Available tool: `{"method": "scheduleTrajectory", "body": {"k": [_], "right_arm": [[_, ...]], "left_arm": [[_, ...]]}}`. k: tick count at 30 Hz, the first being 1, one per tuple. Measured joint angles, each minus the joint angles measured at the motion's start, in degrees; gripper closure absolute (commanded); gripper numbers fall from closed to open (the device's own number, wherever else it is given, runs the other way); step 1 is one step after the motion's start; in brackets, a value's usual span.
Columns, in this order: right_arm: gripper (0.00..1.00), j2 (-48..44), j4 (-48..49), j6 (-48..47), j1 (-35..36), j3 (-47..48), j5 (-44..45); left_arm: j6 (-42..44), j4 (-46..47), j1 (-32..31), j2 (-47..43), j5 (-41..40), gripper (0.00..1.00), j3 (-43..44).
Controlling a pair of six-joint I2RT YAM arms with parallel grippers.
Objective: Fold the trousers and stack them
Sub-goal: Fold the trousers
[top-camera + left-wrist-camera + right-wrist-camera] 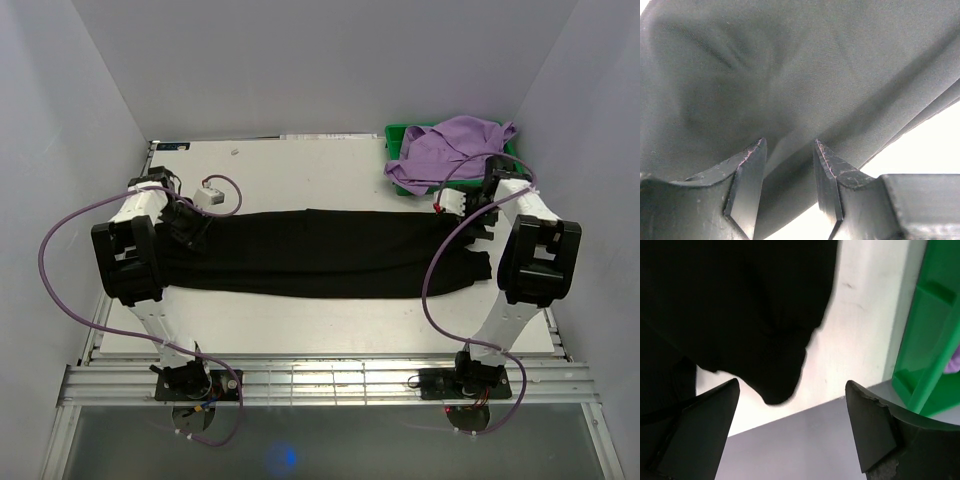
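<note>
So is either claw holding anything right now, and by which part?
Right claw open, holding nothing. Left claw straddles the trousers at their left end; grip cannot be told.

A green plastic bin [397, 136] sits at the far right corner of the white table [300, 170], just inside its back edge. A lilac purple garment [450, 150] lies crumpled in the bin, heaped above the rim and spilling over its front and right sides. Plain white walls [330, 60] close in the table at the back and on both sides. Along the near edge runs a slotted aluminium rail frame [330, 382], with a dull grey floor panel [330, 445] below it.
</note>
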Motion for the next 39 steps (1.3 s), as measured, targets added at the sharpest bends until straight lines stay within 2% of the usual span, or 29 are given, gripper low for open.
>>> {"method": "scheduleTrajectory", "body": {"k": [5, 7, 10, 15, 20, 25, 36, 37, 39], "right_arm": [[0.02, 1.99, -7.37, 5.77, -6.58, 12.24, -6.29], [0.06, 2.29, -9.44, 9.66, -10.03, 17.99, -9.53], [0.06, 2.36, -12.74, 19.67, -15.52, 25.27, -14.16], [0.06, 5.51, -18.14, 44.37, -19.87, 30.64, -19.82], [0.05, 6.91, -15.54, 69.53, -19.67, 20.48, -25.22], [0.04, 6.29, -5.42, 87.93, -19.23, 8.13, -25.88], [0.0, 5.68, 13.53, 107.08, -18.75, -3.39, -25.88], [0.01, 5.66, 14.91, 108.32, -18.69, -3.72, -26.03], [0.12, 5.66, 17.81, 110.18, -18.64, -4.37, -26.32]], "left_arm": [[-0.42, -0.02, 0.0, 0.0, -0.22, 0.47, 0.0], [-0.96, 0.0, 0.0, 0.0, -0.2, 0.47, 0.0], [-1.88, 0.11, 0.0, -0.11, -0.07, 0.47, -0.09], [-3.65, 0.52, 0.0, -1.4, 0.04, 0.46, -1.03], [-5.22, 1.36, 0.0, -2.51, 0.26, 0.46, -1.05], [-6.05, 1.75, 0.0, -3.26, 0.24, 0.46, -1.05], [-6.36, 1.81, 0.0, -4.37, 0.07, 0.46, -2.43], [-6.38, 1.75, 0.0, -4.42, 0.0, 0.46, -2.6], [-6.51, 1.77, 0.0, -4.42, -0.15, 0.46, -2.82]]}}
